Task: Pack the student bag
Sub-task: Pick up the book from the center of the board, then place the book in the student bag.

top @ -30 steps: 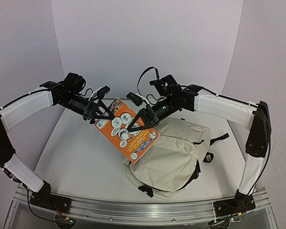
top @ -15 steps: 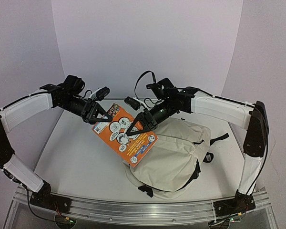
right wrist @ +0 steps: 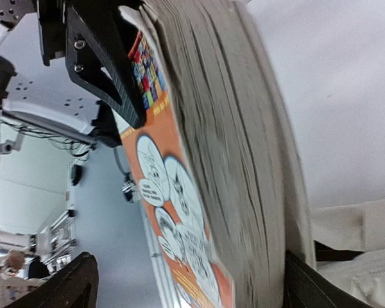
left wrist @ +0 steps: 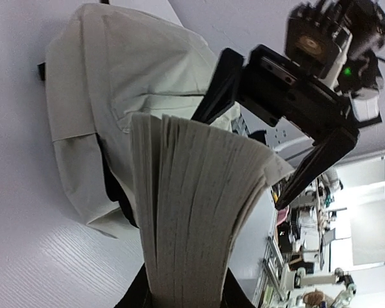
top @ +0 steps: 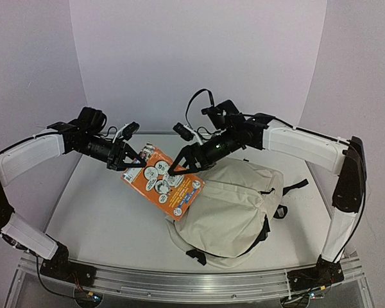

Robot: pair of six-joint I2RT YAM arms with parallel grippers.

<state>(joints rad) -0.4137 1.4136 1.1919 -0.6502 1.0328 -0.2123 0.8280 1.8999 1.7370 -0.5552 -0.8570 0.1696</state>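
An orange paperback book [top: 163, 181] hangs in the air left of the student bag [top: 231, 212], a cream backpack lying flat on the white table. My left gripper [top: 138, 160] is shut on the book's upper left end; in the left wrist view the page block [left wrist: 192, 205] rises from between its jaws. My right gripper [top: 179, 168] is open, its fingers spread on either side of the book's right edge. In the right wrist view the orange cover [right wrist: 179, 212] stands well clear of one finger [right wrist: 70, 282]. The bag [left wrist: 115, 64] lies beyond the book.
The bag's black straps [top: 294, 187] trail off to its right. A curved white backdrop [top: 199, 64] stands behind the table [top: 102, 218]. An aluminium rail [top: 192, 282] with both arm bases runs along the near edge.
My left gripper closed on the book's upper left end. My right gripper let go of the book and opened wide. The book shifted slightly to the left.
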